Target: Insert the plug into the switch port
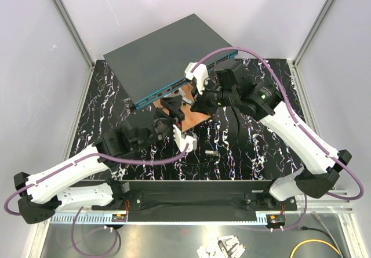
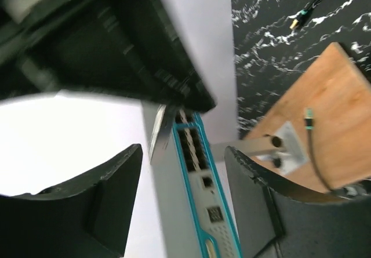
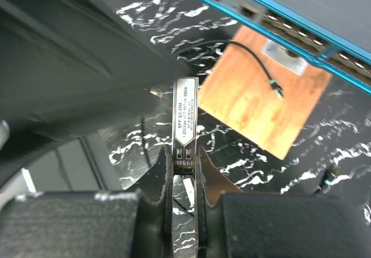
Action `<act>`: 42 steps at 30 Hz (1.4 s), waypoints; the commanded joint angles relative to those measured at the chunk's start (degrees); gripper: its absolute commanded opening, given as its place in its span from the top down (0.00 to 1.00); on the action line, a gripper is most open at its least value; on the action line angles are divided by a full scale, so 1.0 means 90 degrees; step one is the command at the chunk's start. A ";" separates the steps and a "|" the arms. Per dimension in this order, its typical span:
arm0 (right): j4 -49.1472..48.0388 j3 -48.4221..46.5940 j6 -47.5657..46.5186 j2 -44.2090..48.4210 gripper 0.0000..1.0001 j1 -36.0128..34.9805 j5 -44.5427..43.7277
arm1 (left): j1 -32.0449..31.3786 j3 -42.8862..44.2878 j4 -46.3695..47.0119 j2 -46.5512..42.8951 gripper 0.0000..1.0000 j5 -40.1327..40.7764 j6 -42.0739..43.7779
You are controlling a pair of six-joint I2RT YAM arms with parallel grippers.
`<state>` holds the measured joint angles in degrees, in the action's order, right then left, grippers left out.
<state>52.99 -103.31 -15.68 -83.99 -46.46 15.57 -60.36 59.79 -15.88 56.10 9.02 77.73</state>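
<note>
Two claws hover at the teal strip [image 1: 153, 98] of the flat grey switch [image 1: 168, 49] in the overhead view, the left claw [image 1: 174, 108] just beside the right claw [image 1: 194, 102], probably having just handed it the plug to feed. From the left wrist, its matte black fingers [image 2: 110, 206] stand spread on nothing, with the sockets straight ahead. From the right wrist, the right claw pinches the plug [image 3: 185, 113], a slim brushed-metal bar with a white label. It is gripped by the tail so the nose juts forward, and the switch port [image 3: 248, 10] lies ahead and rightward, well apart.
</note>
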 commanded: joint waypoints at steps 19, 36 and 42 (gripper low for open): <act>-0.0791 0.0072 0.2308 -0.0658 1.00 -0.0082 -0.2033 | 0.6695 0.0624 -0.1693 -0.1906 0.10 -0.3051 -1.2238; -0.0849 0.0180 0.2983 -0.0834 1.00 -0.0717 -0.3204 | 0.7761 -0.1633 0.1452 -0.1478 0.01 -0.5084 -1.5005; -0.0625 -0.0152 0.2709 -0.0990 1.00 -0.0815 -0.3507 | 0.7761 -0.1751 0.1393 -0.1243 0.01 -0.4840 -1.4887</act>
<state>47.11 -100.92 9.61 -92.23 -53.34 -11.94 9.21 44.56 -7.53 44.16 -33.95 -55.59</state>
